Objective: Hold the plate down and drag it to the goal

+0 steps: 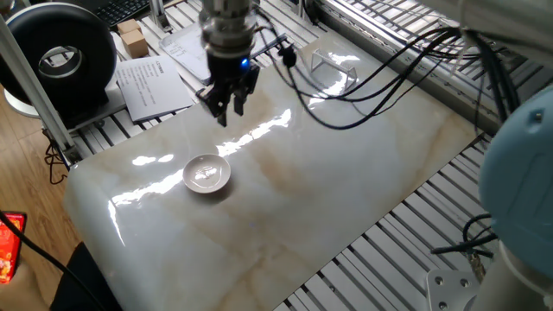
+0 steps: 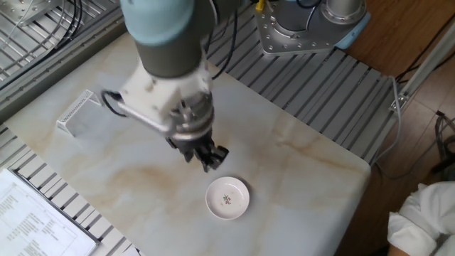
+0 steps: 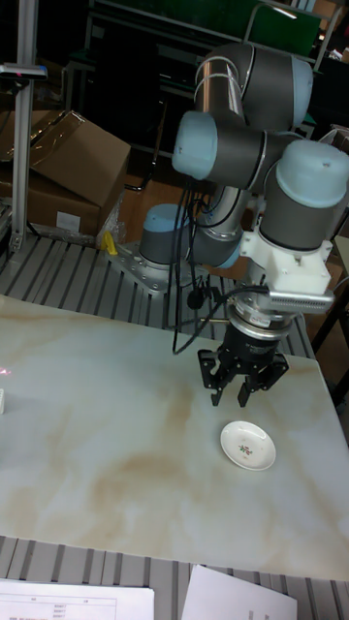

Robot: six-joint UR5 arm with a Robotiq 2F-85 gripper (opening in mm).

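Note:
The plate (image 1: 206, 174), a small white glossy dish, lies flat on the marble table top (image 1: 346, 181) near one end; it also shows as the plate (image 2: 227, 198) and the plate (image 3: 247, 447). My gripper (image 1: 223, 111) hangs above the table, a short way from the plate and not touching it. It points down with its fingers half open and nothing in them, seen also as the gripper (image 2: 211, 161) and the gripper (image 3: 240, 395). The goal (image 2: 77, 112), a white perforated stand, stands far off at the opposite end; it glints as the goal (image 1: 333, 65).
Printed paper sheets (image 1: 151, 84) and a small cardboard box (image 1: 131, 36) lie beyond the table's edge, beside a black round device (image 1: 62, 59). Black cables (image 1: 380, 73) trail from the arm over the far side. The robot base (image 2: 306, 28) stands on the slatted frame.

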